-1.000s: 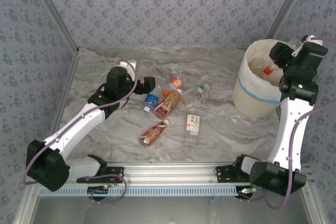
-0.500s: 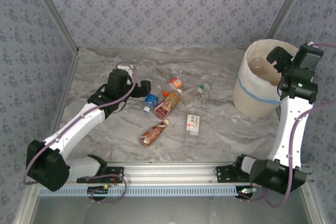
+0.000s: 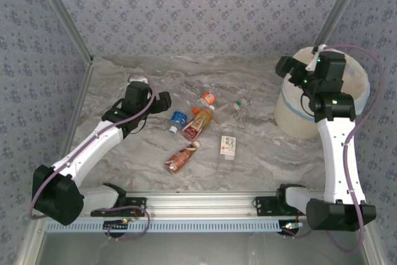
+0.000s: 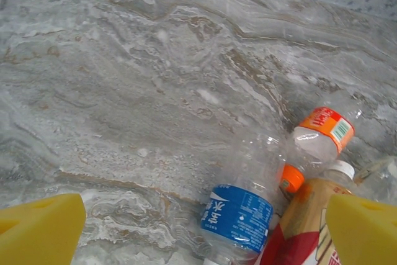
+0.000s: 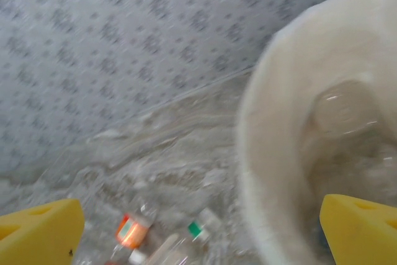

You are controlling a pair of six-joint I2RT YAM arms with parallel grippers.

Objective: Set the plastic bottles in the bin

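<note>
Now bin holds clear bottle, blurred

Right claw now empty, leftward off the bin.

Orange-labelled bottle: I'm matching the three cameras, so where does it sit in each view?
Top external: orange-labelled bottle, mid-table, at the far edge of the bottle cluster.
Left wrist: right of centre, above the blue-labelled bottle.
Right wrist: near the bottom edge, left of centre.
Shared landmark: the marbled table beneath it.
</note>
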